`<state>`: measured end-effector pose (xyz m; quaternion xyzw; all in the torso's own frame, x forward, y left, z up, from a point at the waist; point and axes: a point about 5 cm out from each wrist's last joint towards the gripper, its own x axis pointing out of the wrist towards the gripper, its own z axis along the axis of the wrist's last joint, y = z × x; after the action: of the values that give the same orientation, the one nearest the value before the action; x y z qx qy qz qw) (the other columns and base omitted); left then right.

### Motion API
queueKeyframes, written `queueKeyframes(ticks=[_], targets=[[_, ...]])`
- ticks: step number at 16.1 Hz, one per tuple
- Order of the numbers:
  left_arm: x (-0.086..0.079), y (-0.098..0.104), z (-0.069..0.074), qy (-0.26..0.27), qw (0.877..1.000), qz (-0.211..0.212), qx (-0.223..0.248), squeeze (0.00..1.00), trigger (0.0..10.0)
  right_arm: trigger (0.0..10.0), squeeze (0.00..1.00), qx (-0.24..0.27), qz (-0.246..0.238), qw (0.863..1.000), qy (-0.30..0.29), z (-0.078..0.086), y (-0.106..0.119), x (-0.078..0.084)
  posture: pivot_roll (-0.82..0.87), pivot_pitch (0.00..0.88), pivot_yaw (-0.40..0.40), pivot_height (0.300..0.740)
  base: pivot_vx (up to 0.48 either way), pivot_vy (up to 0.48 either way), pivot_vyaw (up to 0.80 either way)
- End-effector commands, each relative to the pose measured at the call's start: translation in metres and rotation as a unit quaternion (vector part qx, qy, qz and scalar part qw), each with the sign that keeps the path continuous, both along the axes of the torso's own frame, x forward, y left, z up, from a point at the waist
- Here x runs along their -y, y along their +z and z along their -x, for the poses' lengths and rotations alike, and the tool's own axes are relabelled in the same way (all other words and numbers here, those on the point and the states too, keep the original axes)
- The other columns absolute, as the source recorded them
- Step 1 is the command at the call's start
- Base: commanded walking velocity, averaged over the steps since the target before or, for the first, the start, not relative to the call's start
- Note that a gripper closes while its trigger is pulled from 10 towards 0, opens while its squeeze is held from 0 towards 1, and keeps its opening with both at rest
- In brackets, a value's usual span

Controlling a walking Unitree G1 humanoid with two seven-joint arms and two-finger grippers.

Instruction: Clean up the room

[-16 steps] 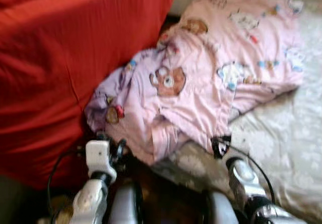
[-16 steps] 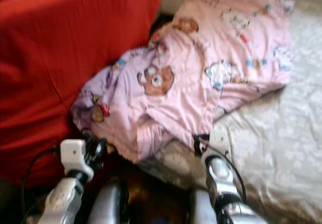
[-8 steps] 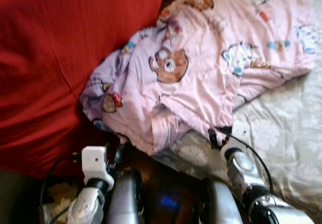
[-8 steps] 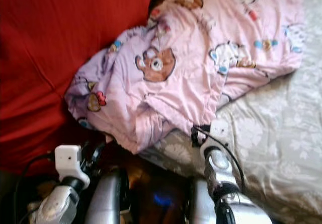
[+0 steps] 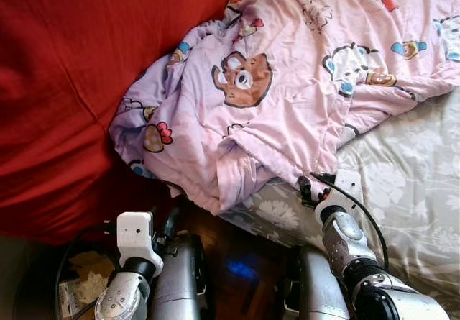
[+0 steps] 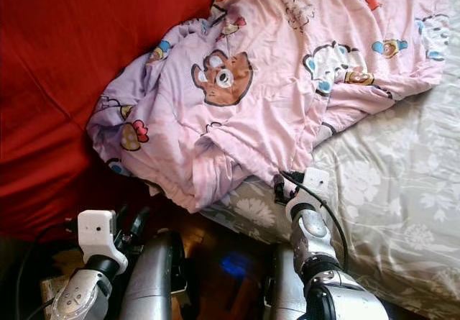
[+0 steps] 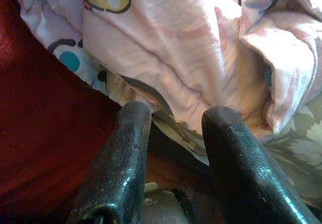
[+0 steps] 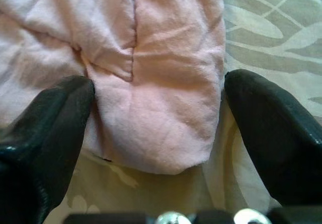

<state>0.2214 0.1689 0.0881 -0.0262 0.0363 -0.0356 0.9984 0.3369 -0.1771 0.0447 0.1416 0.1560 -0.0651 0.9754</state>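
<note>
Across the near edge of the bed lies a crumpled pink duvet (image 5: 287, 90) printed with cartoon bears and mushrooms, its bulk spreading toward the far right and its near-left corner bunched into folds that hang over the mattress edge. Under it, on the right, is a grey bedsheet (image 5: 402, 183) with a pale floral pattern.

The right gripper (image 8: 156, 113) sits at the near hem of the duvet, where the pink cloth meets the grey sheet. Its two black fingers (image 8: 45, 128) stand wide apart, one on either side of a folded flap of the duvet, with the flap lying between them and not squeezed. In the head view the right gripper (image 5: 316, 188) is just at the duvet's lower edge, resting over the sheet.

The left gripper (image 7: 173, 118) is lower and to the left, below the overhanging corner of the duvet. Its fingers (image 7: 121, 158) are parted by a narrow gap, their tips right at the underside of the hanging fold; whether they touch it cannot be told. Nothing is held between them.

To the left, a large red blanket (image 5: 79, 83) butts against the duvet's left side. Near the robot, dark wooden floor (image 5: 237, 262) shows between the two silver arms.
</note>
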Motion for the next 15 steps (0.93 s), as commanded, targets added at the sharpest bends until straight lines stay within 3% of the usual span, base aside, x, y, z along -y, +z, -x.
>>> queueKeyframes(ticks=[1,4,5,6,15], targets=[[-0.002,-0.002,0.006,0.004,1.0,-0.004,-0.011,0.0,10.0,10.0,0.0,-0.02,-0.012,1.0,-0.009,0.007,-0.01,-0.001,0.15,0.374,0.041,0.615,0.0,0.0,0.0],[-0.001,-0.001,0.007,0.002,1.0,-0.006,-0.013,0.0,10.0,10.0,0.0,-0.032,-0.023,0.999,0.01,0.009,-0.014,-0.007,0.16,0.371,0.043,0.615,0.0,0.0,0.0],[0.0,-0.001,0.008,0.0,1.0,-0.007,-0.014,0.0,10.0,3.9,0.0,-0.041,-0.019,0.999,0.022,0.01,-0.017,-0.01,0.15,0.369,0.042,0.615,0.0,0.0,0.0],[0.0,-0.001,0.008,-0.001,1.0,-0.008,-0.015,0.0,10.0,0.0,0.0,-0.039,-0.025,0.999,0.019,0.011,-0.017,-0.011,0.16,0.362,0.044,0.615,0.0,0.0,0.0],[0.002,-0.003,0.006,-0.003,1.0,-0.007,-0.019,0.0,10.0,0.0,0.0,-0.019,-0.004,0.998,0.06,0.011,-0.016,-0.021,0.15,0.337,0.045,0.615,0.0,0.0,0.0]])
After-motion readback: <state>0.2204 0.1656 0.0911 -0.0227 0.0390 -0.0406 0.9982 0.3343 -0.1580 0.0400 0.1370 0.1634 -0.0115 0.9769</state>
